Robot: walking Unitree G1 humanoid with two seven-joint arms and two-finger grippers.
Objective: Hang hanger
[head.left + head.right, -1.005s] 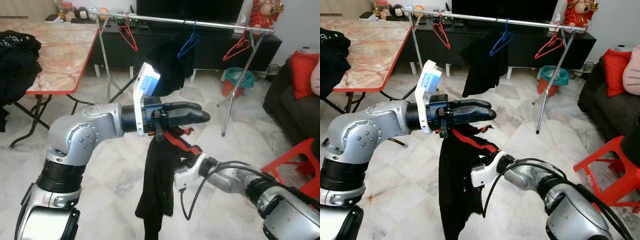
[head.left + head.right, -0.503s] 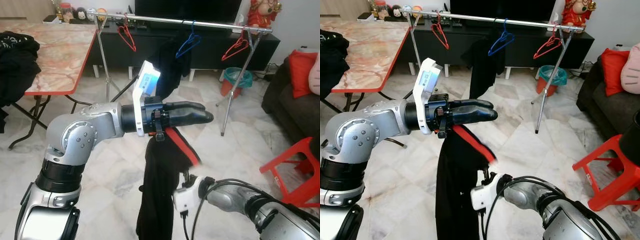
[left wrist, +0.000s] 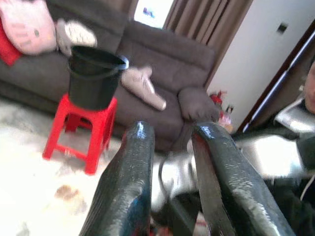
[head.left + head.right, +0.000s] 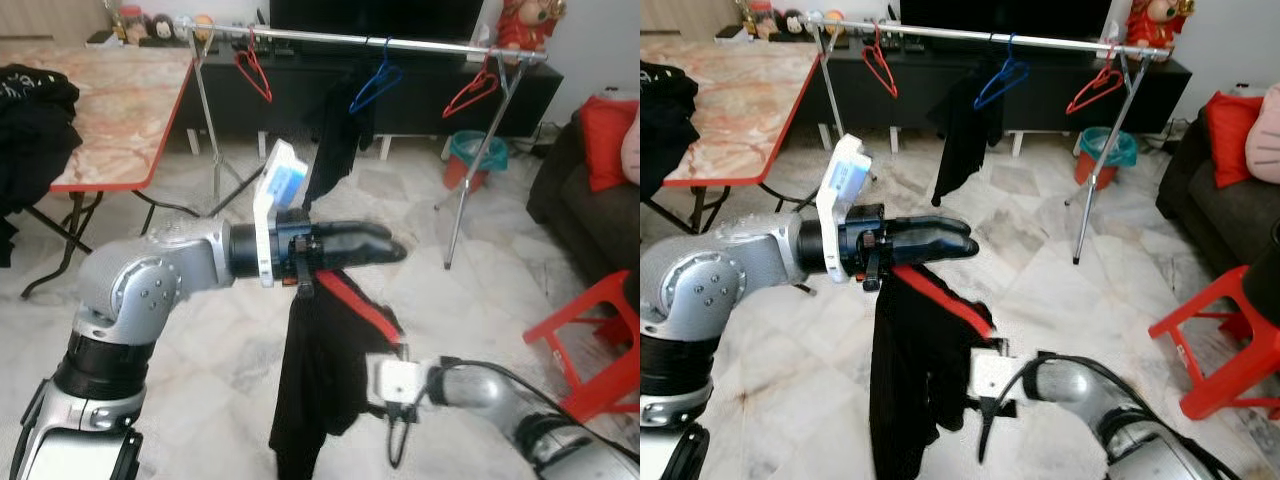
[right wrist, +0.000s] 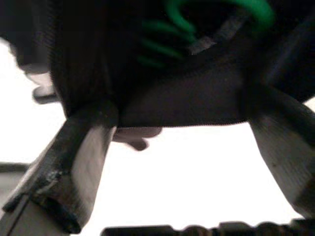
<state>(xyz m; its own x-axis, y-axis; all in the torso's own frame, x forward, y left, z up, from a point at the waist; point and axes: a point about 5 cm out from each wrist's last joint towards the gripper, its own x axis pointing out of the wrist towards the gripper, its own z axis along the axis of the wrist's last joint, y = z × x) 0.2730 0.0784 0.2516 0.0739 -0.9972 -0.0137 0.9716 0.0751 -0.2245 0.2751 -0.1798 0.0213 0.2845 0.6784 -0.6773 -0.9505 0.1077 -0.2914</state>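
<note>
One garment [image 4: 318, 370] under left claw [image 4: 385, 247]

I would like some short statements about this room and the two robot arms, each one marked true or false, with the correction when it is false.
1. A black garment with red trim hangs below the left pincer. True.
2. The metal clothes rail carries two red hangers and one blue hanger. True.
3. The bucket in the left wrist view sits on a blue stool. False: it sits on a red stool.
4. The garment is already on the rail. False: it is at the left pincer, well in front of the rail.
5. The right pincer is raised above the left arm. False: the right arm is lower, beside the garment.
6. A marble-patterned table with a red edge stands on the robot's left. True.
</note>
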